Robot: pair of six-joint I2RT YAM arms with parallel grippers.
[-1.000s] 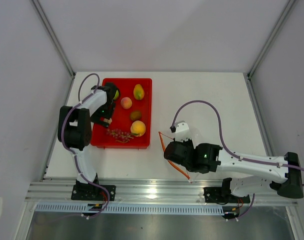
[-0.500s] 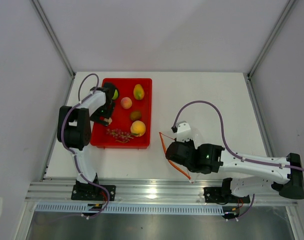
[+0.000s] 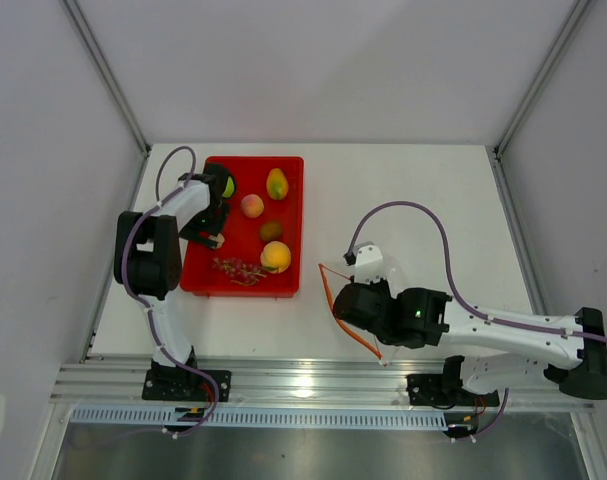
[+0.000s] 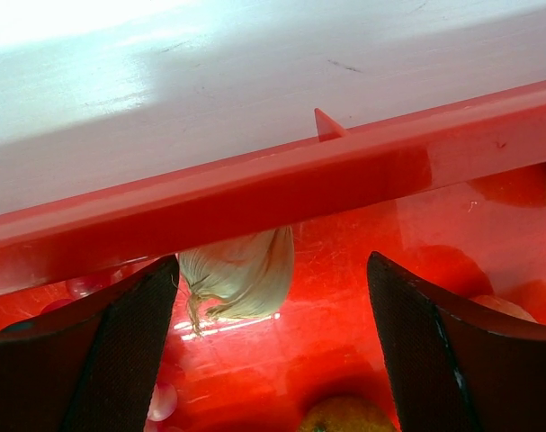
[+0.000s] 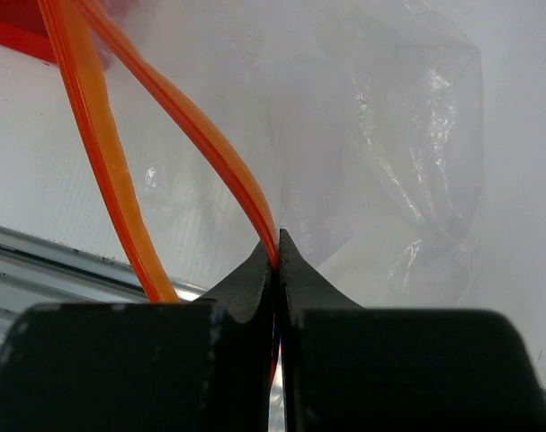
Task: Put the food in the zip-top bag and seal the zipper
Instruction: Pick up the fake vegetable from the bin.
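The white table (image 3: 403,200) carries a red tray (image 3: 295,225) on its left half. The clear zip-top bag (image 5: 407,162) hangs crinkled from the right gripper above the table, right of the tray, mostly under the right arm. The right gripper (image 5: 277,256) has its fingers pressed together on one strip of the orange-red zipper (image 5: 210,144). The other strip bows away to the side, so the mouth gapes.

All the food sits in the tray: orange (image 3: 275,257), mango (image 3: 276,184), peach (image 3: 252,206), green apple (image 3: 228,186), kiwi (image 3: 271,231), and the grape bunch (image 3: 238,268) near the front wall. The left gripper (image 4: 268,270) hangs at the tray's left wall with its fingers spread wide. The garlic bulb (image 4: 241,274) lies between them against that wall, not gripped.
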